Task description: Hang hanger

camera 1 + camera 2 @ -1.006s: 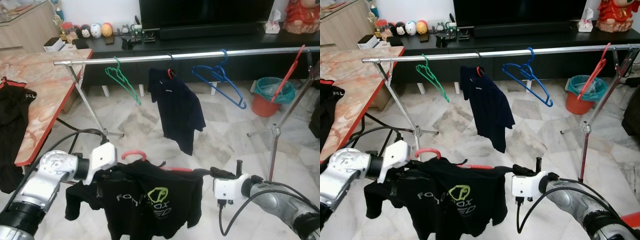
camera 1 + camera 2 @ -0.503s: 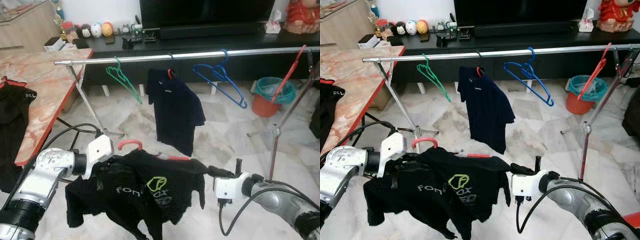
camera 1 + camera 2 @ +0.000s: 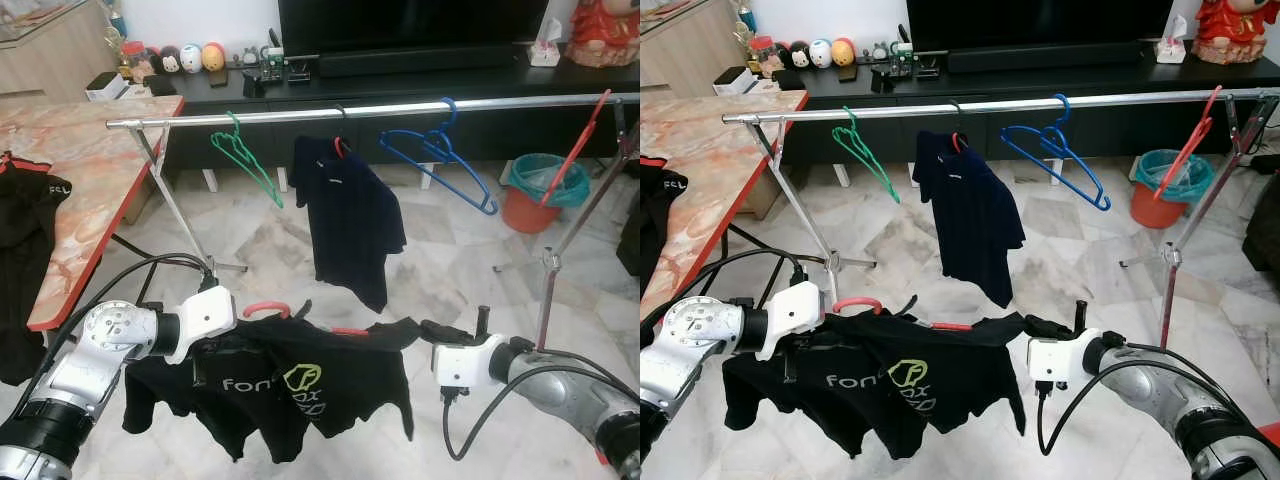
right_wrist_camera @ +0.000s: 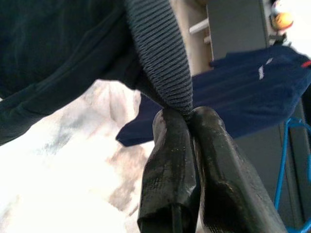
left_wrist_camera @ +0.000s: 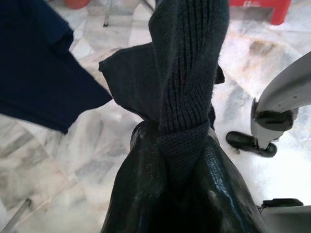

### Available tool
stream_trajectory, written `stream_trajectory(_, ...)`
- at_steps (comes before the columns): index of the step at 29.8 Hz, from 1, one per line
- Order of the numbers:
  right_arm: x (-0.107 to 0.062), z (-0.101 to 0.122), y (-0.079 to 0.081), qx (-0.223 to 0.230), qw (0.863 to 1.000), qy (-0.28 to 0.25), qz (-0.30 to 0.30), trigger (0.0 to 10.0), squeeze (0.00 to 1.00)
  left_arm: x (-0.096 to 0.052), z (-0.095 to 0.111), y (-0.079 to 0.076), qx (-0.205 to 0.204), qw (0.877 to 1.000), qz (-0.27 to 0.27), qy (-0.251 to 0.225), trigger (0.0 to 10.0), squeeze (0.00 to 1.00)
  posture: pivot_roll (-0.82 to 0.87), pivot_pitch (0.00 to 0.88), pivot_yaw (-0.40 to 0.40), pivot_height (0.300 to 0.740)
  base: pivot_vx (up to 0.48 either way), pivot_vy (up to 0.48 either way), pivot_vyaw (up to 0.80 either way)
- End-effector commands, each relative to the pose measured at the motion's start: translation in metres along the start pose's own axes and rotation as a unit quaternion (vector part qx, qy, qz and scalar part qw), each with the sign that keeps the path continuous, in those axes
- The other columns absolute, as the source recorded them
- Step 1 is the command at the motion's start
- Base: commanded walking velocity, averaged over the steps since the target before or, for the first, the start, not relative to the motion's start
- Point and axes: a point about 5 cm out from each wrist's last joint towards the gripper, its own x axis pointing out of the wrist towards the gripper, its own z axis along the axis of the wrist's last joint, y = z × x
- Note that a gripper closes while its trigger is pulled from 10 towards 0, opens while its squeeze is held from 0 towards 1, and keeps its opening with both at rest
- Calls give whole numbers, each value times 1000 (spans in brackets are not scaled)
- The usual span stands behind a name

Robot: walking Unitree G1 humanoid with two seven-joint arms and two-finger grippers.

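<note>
Since a moment ago the shirt [image 3: 290,385] has stayed bunched on its hanger [image 3: 265,308], both the left gripper [image 3: 205,345] and right gripper [image 3: 425,330] pinching its collar low before the rail [image 3: 400,108], so lift evenly, keeping the hook upright.

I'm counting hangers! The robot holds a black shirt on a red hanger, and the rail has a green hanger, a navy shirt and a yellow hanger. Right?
Nearly. The left eye view shows that hanger on the rail is blue, not yellow. The green hanger, navy shirt and the held black shirt on its red hanger are right.
</note>
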Motion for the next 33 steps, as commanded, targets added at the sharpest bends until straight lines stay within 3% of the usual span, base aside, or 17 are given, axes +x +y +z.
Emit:
stream_trajectory(1,-4,-4,-13,0,1000,5,-19,0,0,-7,-5,5,7,999,15,28,10000,0,-71,46,45,740,0,0,0)
stream_trajectory(5,-3,3,-27,40,997,-19,-60,0,0,-7,-10,3,15,999,14,44,10000,0,-74,47,47,740,0,0,0)
stream_trajectory(8,-3,5,-30,-14,999,-20,-40,0,0,-7,-15,2,23,998,11,59,10000,0,-77,47,47,740,0,0,0)
stream_trajectory(13,-3,6,-34,4,999,-22,-46,0,0,-8,-10,0,15,999,-5,28,10000,0,-77,46,44,740,0,0,0)
stream_trajectory(15,-5,3,-26,-38,999,-14,-9,0,0,-13,1,2,-23,999,-12,-29,10000,0,-74,46,41,740,0,0,0)
stream_trajectory(16,-6,1,-22,-35,999,-10,-3,0,0,-15,4,3,-26,999,-11,-40,10000,0,-74,46,41,740,0,0,0)
stream_trajectory(24,-14,-12,8,-26,999,23,42,0,0,-30,7,2,-59,995,-54,-58,10000,0,-71,49,40,740,0,0,0)
stream_trajectory(27,-16,-14,12,-25,998,29,46,0,0,-33,7,0,-68,994,-72,-52,10000,0,-69,47,39,740,0,0,0)
stream_trajectory(28,-16,-14,13,-22,998,29,44,0,0,-34,1,-1,-58,995,-72,-24,10000,0,-69,47,40,740,0,0,0)
stream_trajectory(33,-16,-13,13,-20,999,26,40,0,0,-31,-10,4,-58,998,-32,7,10000,0,-70,47,42,740,0,0,0)
